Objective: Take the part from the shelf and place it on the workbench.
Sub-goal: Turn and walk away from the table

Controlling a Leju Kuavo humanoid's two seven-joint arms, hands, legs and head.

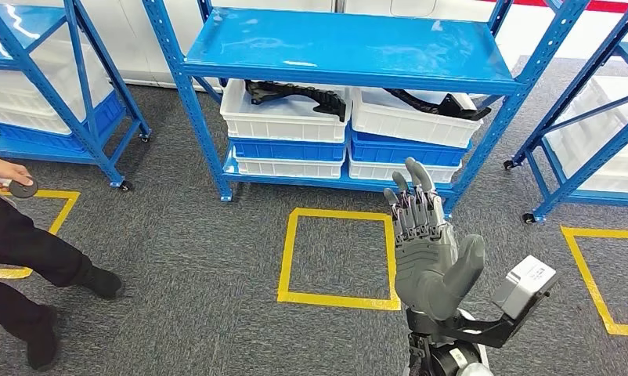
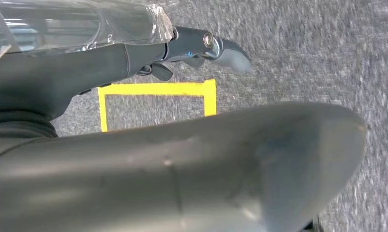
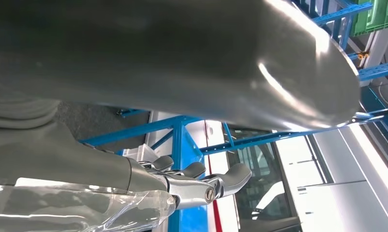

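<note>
My fingers (image 1: 414,200) are standing straight and a little apart, thumb angled off to the side, and they are pinching nothing: my right hand (image 1: 430,251) is hovering raised and empty in front of the blue shelf (image 1: 350,48), above the carpet and beside the yellow taped square (image 1: 338,258). My left hand (image 2: 197,46) is hanging over the floor with its fingers loosely extended and nothing between them. The part (image 1: 299,95) I am after is lying in the white bin (image 1: 283,117) on the shelf's bottom level, a dark, curved, ribbed piece resting across the bin; a similar dark part (image 1: 440,103) is sitting in the neighbouring white bin (image 1: 416,121), nearer my raised hand. I am judging it to be stiff moulded plastic, fairly light but long and awkward, so I am planning to wrap around its thicker middle, not a thin end, to keep it from swinging. A person's hand (image 1: 9,174) is holding a small dark disc (image 1: 23,188) off to the left, well apart from me.
</note>
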